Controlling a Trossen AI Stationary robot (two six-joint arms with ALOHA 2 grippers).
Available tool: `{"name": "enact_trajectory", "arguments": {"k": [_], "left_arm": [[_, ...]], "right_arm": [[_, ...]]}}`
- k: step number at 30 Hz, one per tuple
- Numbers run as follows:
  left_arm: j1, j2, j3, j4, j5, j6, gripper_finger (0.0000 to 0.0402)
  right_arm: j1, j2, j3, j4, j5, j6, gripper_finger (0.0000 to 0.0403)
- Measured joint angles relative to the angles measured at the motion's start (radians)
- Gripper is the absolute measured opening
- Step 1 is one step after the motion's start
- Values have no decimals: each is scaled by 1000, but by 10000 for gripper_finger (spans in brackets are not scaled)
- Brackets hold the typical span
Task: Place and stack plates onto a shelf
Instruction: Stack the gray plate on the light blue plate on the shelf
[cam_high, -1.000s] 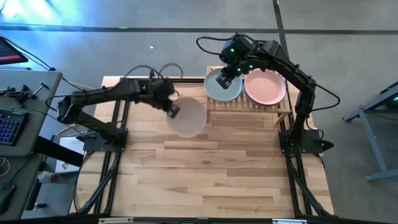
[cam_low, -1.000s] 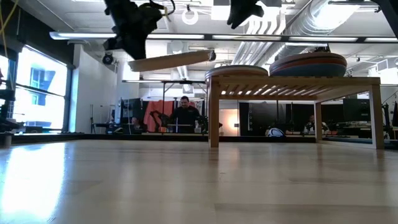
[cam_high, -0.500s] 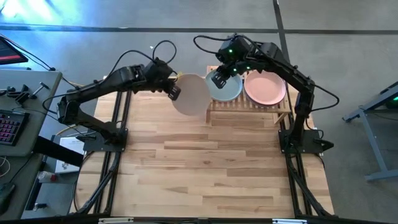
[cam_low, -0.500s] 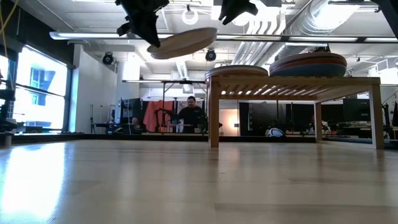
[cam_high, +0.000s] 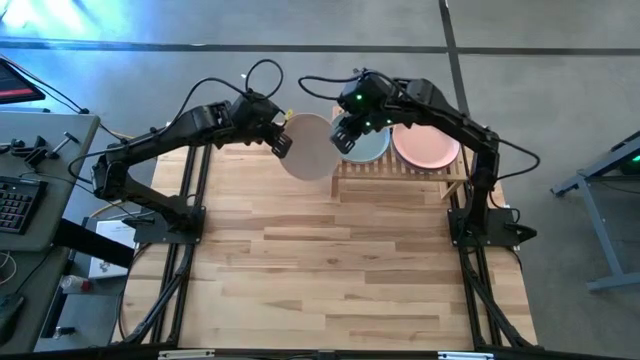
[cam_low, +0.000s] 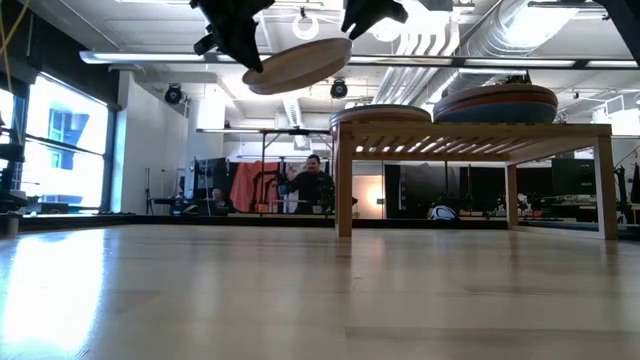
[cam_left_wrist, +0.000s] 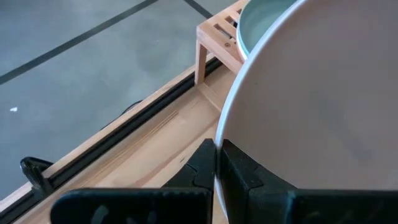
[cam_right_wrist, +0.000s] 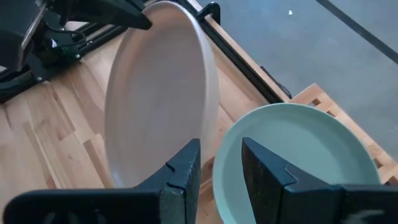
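the left gripper (cam_high: 281, 146) was clamped tight on the rim of a beige plate (cam_high: 309, 147), holding it in the air above the wooden table (cam_high: 340, 260), just beside the left end of the bamboo shelf (cam_high: 400, 172). in the left wrist view its two dark fingers (cam_left_wrist: 233, 171) pinched the plate's (cam_left_wrist: 323, 106) edge, with the plate spreading away from them toward the shelf (cam_left_wrist: 214, 34). in the low view the plate (cam_low: 297, 65) hung slightly tilted, higher than the shelf top (cam_low: 470, 128) and to its side, not touching it. the right gripper (cam_high: 345, 133) hovered at the plate's opposite edge, over the near side of a sage green plate (cam_high: 366, 142); its fingers (cam_right_wrist: 180, 171) stood a little apart with nothing between them, the beige plate's (cam_right_wrist: 158, 99) rim just ahead of them (whether they touched it could not be told). two stacks sat on the shelf: one topped by the sage green plate (cam_right_wrist: 292, 152), and beside it one topped by a pink plate (cam_high: 427, 141). the low view showed each stack (cam_low: 380, 114) as several plates deep, but the number in each could not be counted. so three plates were plainly visible from above, along with one shelf and two grippers.
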Motion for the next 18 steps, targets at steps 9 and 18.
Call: {"name": "enact_trajectory", "arguments": {"k": [9,18], "left_arm": [[0,1,0,1,-4,16,1],[0,1,0,2,-6,33,1]], "right_arm": [[35,38,0,-5,7,17,94],[37,61,0,-30,32,41,89]]}}
